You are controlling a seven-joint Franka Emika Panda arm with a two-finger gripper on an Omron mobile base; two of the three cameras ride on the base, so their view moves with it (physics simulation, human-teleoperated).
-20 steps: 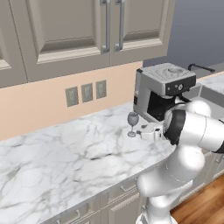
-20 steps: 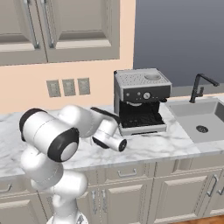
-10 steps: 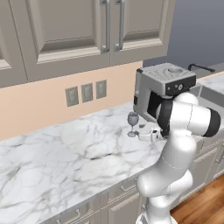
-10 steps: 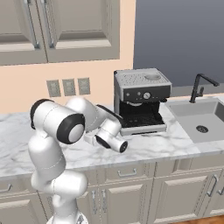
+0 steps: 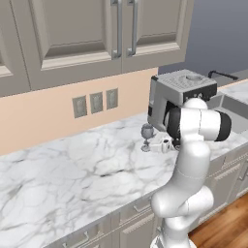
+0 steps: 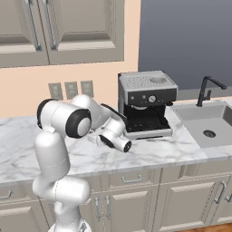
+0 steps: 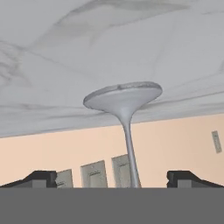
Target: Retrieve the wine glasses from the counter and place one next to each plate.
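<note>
Left base view: one wine glass [image 5: 147, 136] stands upright on the marble desk [image 5: 72, 169], just left of the coffee machine [image 5: 181, 97] and below the wall outlet plates [image 5: 96, 102]. The claw [image 5: 164, 143] sits low beside the glass, on its right, at stem level. Judged from this, the task is at its start: the glass is not yet lifted, and every placement beside a plate remains to be done. Right base view: the white arm [image 6: 68, 122] bends down across the desk, its hand in front of the coffee machine and left of the sink [image 6: 206, 124]; the fingers are hidden behind the wrist here. Hand view: the picture is rolled upside down; the glass's round foot [image 7: 122, 96] rests on the marble and its thin stem [image 7: 130, 153] runs between the two fingertips [image 7: 39, 178]. The claw stands fully spread, its tips well apart from the stem, touching and holding nothing.
</note>
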